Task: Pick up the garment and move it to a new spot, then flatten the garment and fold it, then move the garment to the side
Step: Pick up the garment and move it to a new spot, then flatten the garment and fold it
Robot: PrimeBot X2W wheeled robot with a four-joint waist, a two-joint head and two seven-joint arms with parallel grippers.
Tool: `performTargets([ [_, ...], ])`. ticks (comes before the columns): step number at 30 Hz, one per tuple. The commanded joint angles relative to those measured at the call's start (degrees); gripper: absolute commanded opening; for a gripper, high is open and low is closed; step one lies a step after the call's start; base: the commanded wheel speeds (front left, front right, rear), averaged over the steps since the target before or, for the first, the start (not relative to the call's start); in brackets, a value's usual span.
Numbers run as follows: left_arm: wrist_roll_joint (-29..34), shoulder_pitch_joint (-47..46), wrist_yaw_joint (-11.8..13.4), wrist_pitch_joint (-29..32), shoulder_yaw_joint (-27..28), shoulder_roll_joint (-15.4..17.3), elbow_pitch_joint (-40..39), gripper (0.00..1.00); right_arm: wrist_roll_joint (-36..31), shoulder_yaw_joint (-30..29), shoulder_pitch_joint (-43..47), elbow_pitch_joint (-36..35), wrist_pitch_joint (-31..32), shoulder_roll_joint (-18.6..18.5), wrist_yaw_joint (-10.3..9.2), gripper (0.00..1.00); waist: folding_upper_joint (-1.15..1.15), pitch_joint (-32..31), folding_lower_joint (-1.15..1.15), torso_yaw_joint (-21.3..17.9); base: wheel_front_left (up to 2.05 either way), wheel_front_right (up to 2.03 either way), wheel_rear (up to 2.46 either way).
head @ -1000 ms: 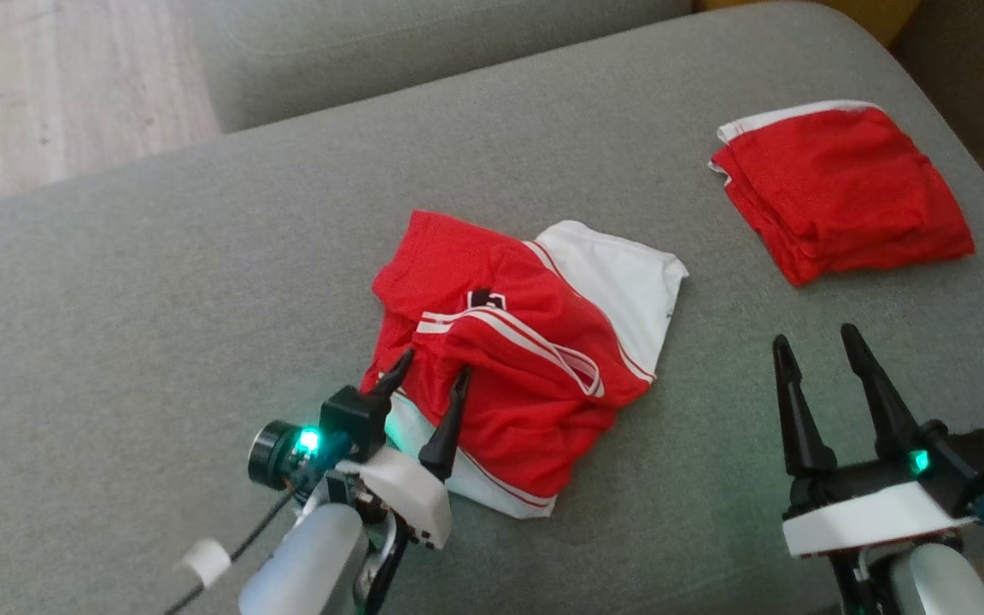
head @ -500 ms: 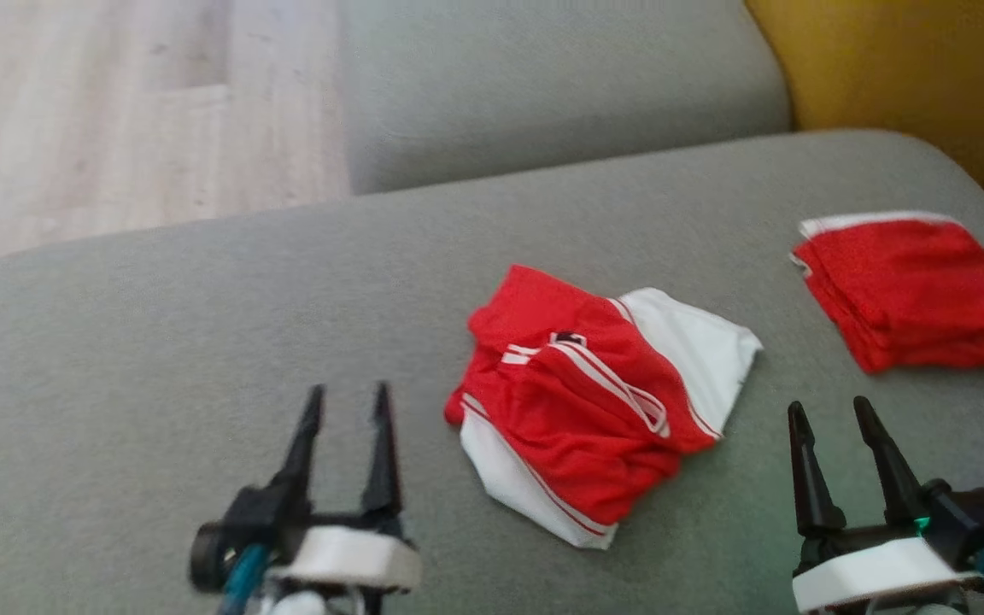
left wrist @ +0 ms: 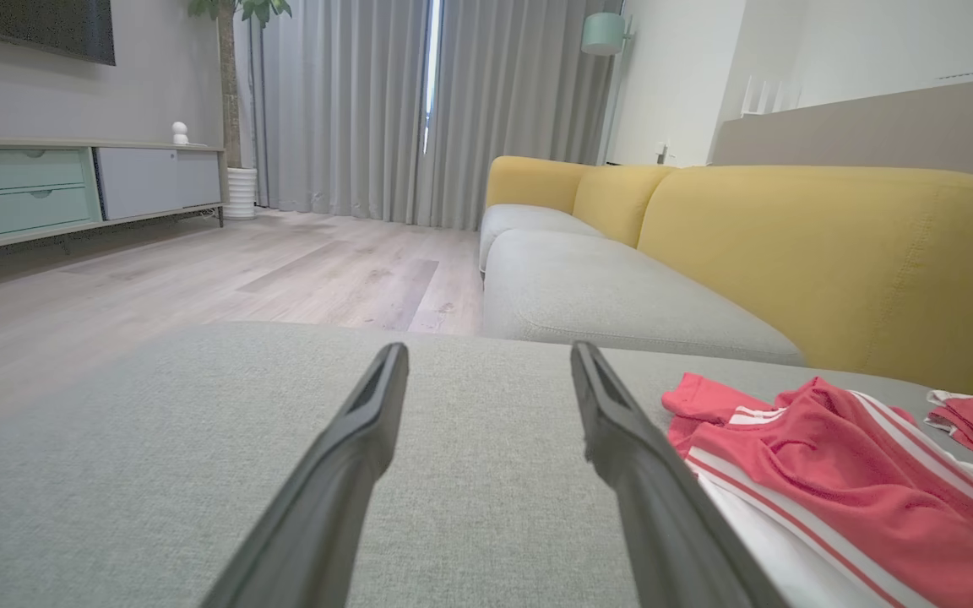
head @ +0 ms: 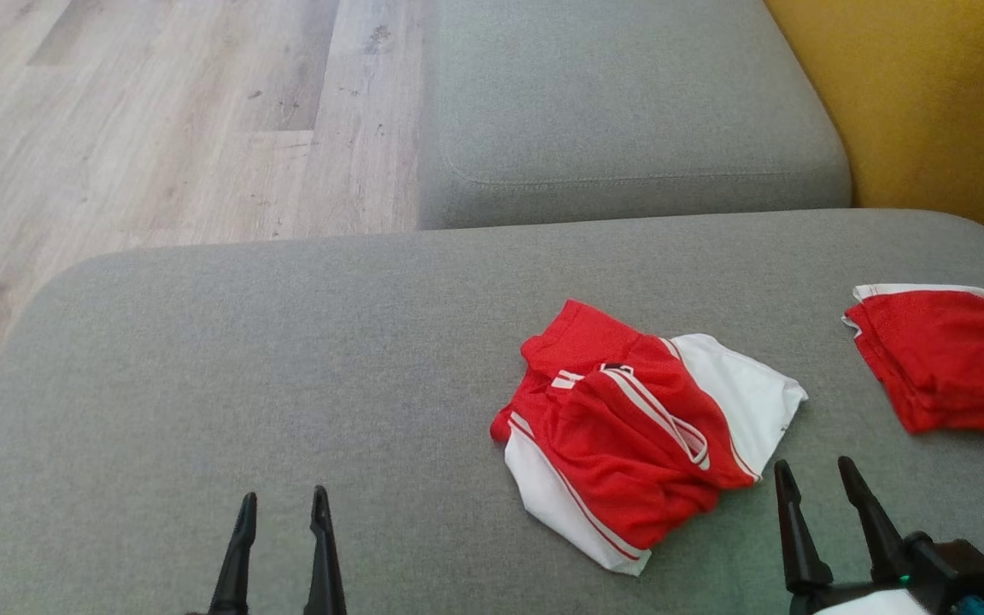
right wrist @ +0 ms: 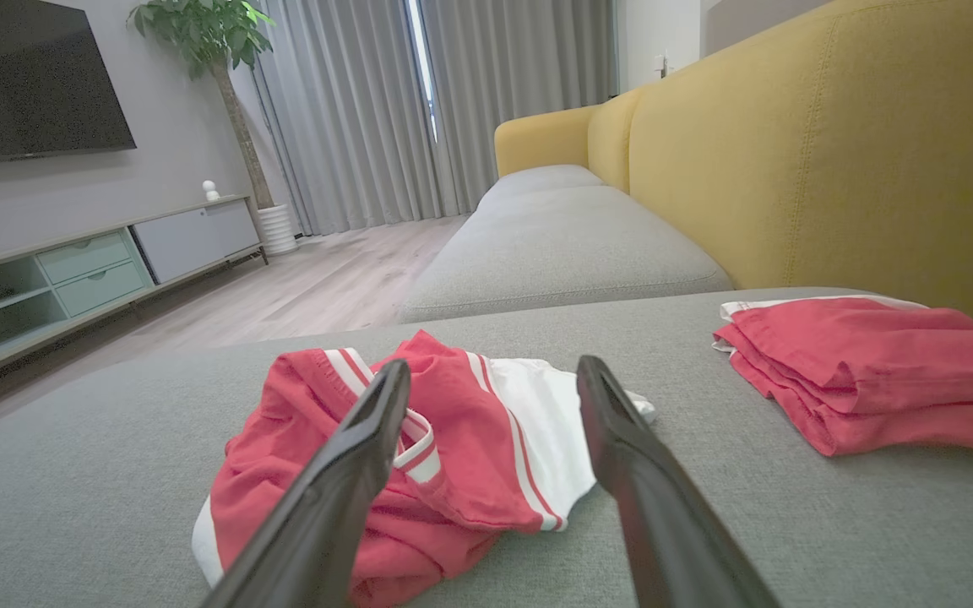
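Note:
A crumpled red and white garment (head: pixel 637 431) lies bunched on the grey cushion (head: pixel 287 359), right of centre. It also shows in the left wrist view as a garment (left wrist: pixel 833 473) at the lower right, and in the right wrist view as a garment (right wrist: pixel 444 456) just beyond the fingers. My left gripper (head: pixel 283 504) is open near the bottom edge, well left of the garment, with nothing between its fingers. My right gripper (head: pixel 817 474) is open at the lower right, close to the garment's right edge, holding nothing.
A second, folded red garment (head: pixel 945 359) lies at the cushion's right edge, also seen as a folded pile (right wrist: pixel 867 371). Another grey seat cushion (head: pixel 629 111) lies beyond. A yellow backrest (head: pixel 945 111) rises at the right. Wooden floor (head: pixel 133 128) lies past the left edge.
The left gripper has moved away from the garment's lower left part and drawn back to the lower left, open. The camera has shifted, so the whole scene sits lower and further right.

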Motion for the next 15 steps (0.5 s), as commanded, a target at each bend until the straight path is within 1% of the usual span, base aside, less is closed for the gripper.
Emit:
performTargets([
  [1,0.7,-2.9,-0.5,-0.5,2.1,-0.3,-1.7,1.00,-0.4,1.2,-1.5,-1.7,-0.6,-0.1,0.39,1.00,0.00,-0.1,0.01,0.1,0.00,0.00,0.00],
  [8,2.1,-2.6,-2.2,-0.5,3.2,-0.5,-0.8,1.00,-1.3,0.7,-1.0,-2.0,-0.6,0.3,0.39,1.00,0.00,-0.8,0.01,0.2,0.00,0.00,0.00],
  [15,2.8,-2.3,-2.8,-0.5,3.4,-0.6,0.2,1.00,-1.9,0.4,-0.7,-2.4,-0.6,0.4,0.39,1.00,0.00,-1.1,0.01,-0.1,0.00,0.00,0.00],
])
